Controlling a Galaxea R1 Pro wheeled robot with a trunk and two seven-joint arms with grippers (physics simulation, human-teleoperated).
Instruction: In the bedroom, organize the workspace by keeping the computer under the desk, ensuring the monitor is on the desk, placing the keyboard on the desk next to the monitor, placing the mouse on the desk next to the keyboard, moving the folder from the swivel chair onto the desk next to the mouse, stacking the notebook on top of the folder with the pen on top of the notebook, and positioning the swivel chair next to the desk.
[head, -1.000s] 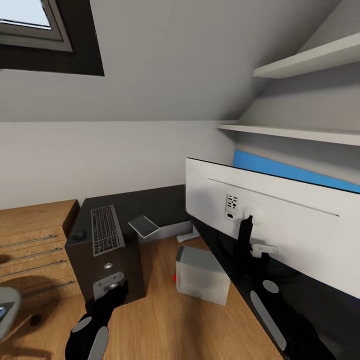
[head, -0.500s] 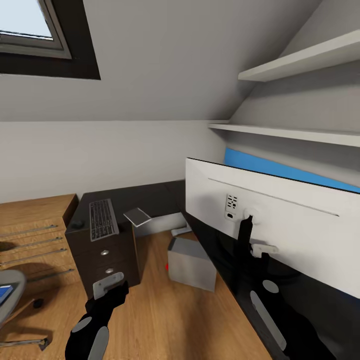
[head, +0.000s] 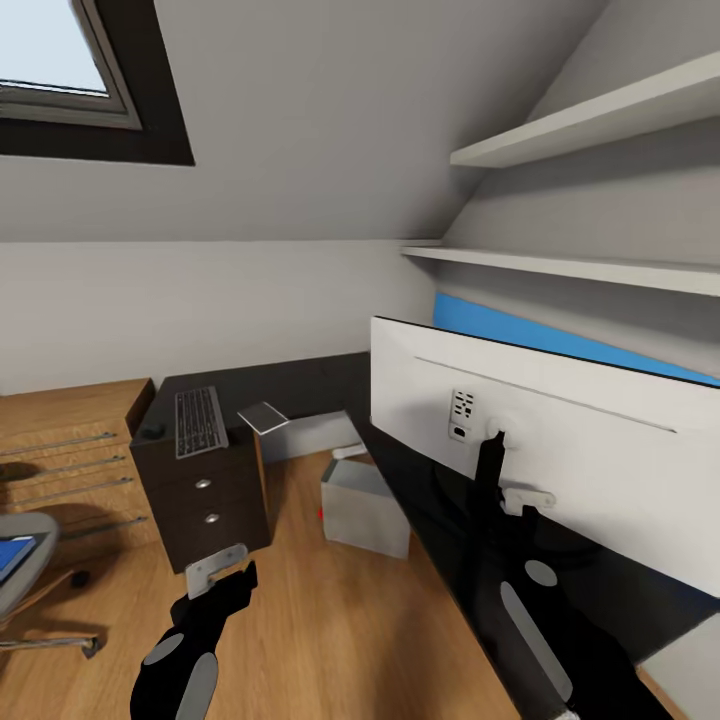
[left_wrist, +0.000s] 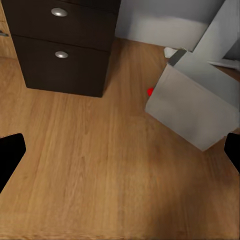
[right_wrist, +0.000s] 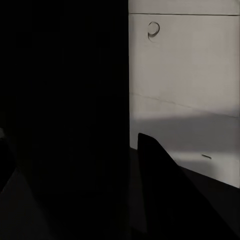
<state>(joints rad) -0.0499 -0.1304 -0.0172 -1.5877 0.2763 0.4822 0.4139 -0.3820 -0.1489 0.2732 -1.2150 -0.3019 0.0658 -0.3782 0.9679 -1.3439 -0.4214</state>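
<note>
backing off, the view widens since a second ago: the desk (head: 300, 385) and keyboard (head: 199, 421) shrink toward 10 o'clock. the right gripper (head: 527, 497) pinches the monitor (head: 560, 440) stand; the left gripper (head: 222, 568) hangs spread, so placement remains.

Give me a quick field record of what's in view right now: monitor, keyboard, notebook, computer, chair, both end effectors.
monitor: held up by its stand at the right end effector, white back toward the head camera
keyboard: flat on the desk, above the drawers
notebook: on the desk, right of the keyboard
computer: on the wood floor, beside the desk
swivel chair: at the left edge, something blue on its seat
left end effector: open, empty, over the floor
</note>
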